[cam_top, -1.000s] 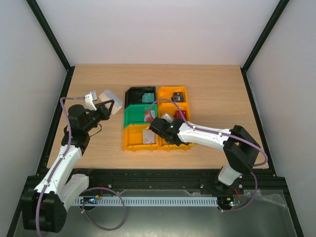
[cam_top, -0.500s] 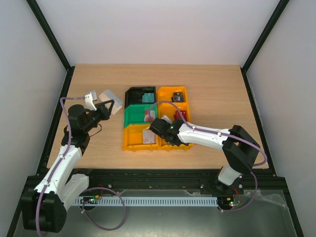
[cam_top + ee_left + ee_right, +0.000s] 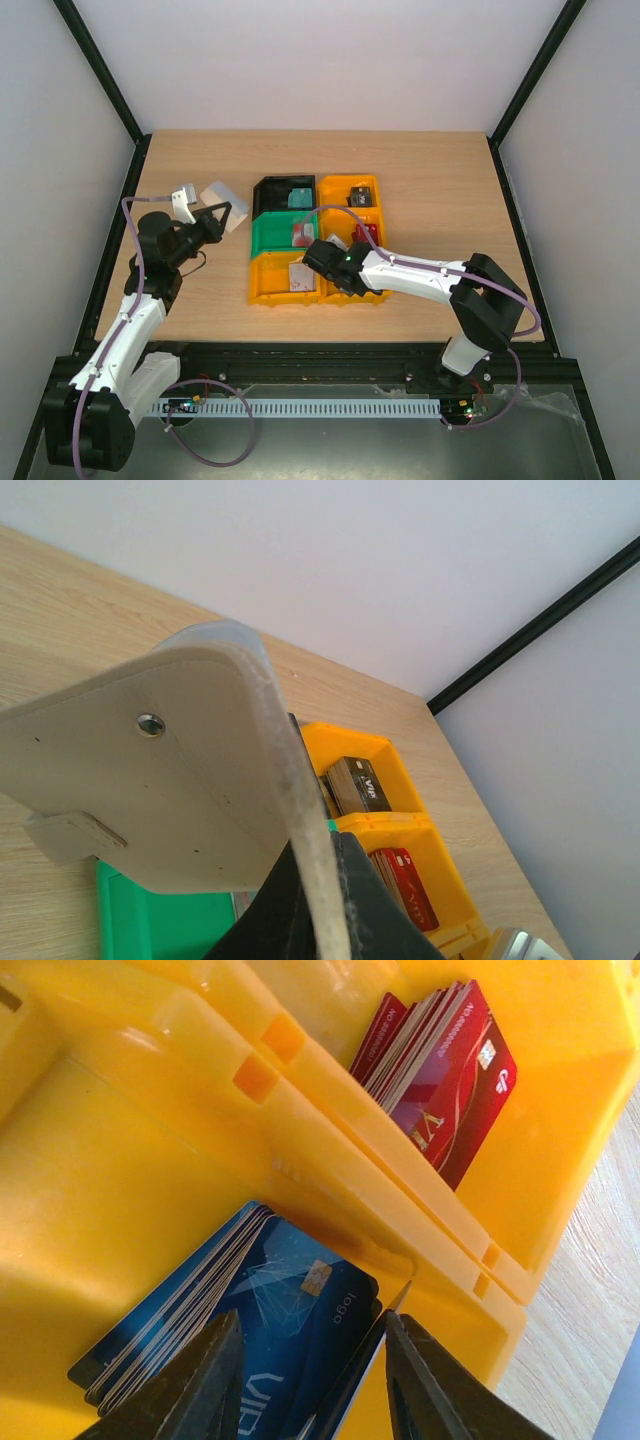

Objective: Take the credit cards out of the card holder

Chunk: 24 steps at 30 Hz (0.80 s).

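Note:
My left gripper (image 3: pixel 213 222) is shut on the card holder (image 3: pixel 222 192), a pale grey-white sleeve held up off the table left of the bins. In the left wrist view the holder (image 3: pixel 180 770) takes up much of the left of the frame, pinched edge-on in my left gripper (image 3: pixel 320 905). My right gripper (image 3: pixel 335 262) is down in the front right orange bin. In the right wrist view it (image 3: pixel 310 1380) is open around a stack of blue credit cards (image 3: pixel 260 1310); one card leans edge-on against the right finger (image 3: pixel 425 1380). Red cards (image 3: pixel 445 1080) stand in the bin beyond.
Six small bins sit mid-table: a black one (image 3: pixel 272 190) with a teal card (image 3: pixel 299 198), a green one (image 3: pixel 266 237) with a pale-red card (image 3: pixel 303 233), orange ones with black cards (image 3: pixel 360 195), red cards (image 3: pixel 365 232) and a pale card (image 3: pixel 300 275). Orange bin walls (image 3: pixel 330 1160) closely surround my right fingers.

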Tool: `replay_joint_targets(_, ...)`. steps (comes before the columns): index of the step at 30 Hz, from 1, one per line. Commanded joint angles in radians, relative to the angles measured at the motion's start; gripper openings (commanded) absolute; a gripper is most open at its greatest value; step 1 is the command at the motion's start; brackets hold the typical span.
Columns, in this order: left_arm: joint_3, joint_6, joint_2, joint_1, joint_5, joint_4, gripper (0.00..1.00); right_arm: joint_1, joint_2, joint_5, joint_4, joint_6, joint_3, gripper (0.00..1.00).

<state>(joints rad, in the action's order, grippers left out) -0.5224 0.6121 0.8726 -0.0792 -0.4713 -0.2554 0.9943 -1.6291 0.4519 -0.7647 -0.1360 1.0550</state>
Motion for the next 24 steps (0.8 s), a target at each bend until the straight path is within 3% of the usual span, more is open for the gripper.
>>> replay_joint_targets(1,0.009,-0.012,-0.003,0.006,-0.012,-0.034,0.02,-0.002,0.022,-0.045,-0.005,0.005,0.011,0.40)
replay_joint_targets(11,0.016,-0.011,-0.006,0.006,-0.014,-0.038,0.02,-0.018,0.104,-0.310,0.057,-0.075,0.086,0.57)
replay_joint_targets(19,0.022,-0.013,-0.017,0.006,-0.014,-0.031,0.02,-0.236,0.125,-0.444,-0.022,-0.501,0.210,0.56)
replay_joint_targets(24,0.032,-0.010,-0.021,0.006,-0.015,-0.038,0.02,-0.243,0.132,-0.399,-0.068,-0.665,0.198,0.56)
